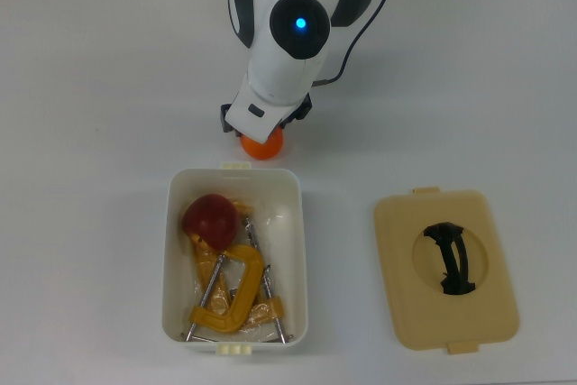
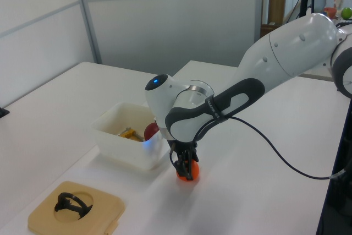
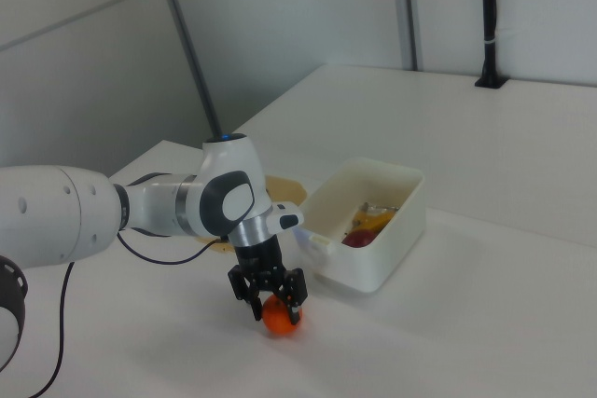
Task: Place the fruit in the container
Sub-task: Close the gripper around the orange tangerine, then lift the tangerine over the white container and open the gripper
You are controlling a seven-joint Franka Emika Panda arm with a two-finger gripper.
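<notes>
Showing: one red apple (image 1: 210, 216), one orange citrus (image 1: 262, 147), one white tub (image 1: 293, 250), two yellow C-clamps (image 1: 236, 299), one tan lid (image 1: 401, 304), one robot arm (image 1: 293, 33), lying on one desk (image 1: 90, 87).

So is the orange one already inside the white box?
No, the top view shows the orange on the table outside the white box, just past its short end, while the apple and the yellow clamps lie inside.

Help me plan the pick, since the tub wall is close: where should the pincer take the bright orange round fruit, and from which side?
Across its widest middle, coming straight down from above. The bright orange round fruit sits on the white table just outside the white rectangular plastic tub, so a side approach risks the wall. The pincer already straddles it.
</notes>
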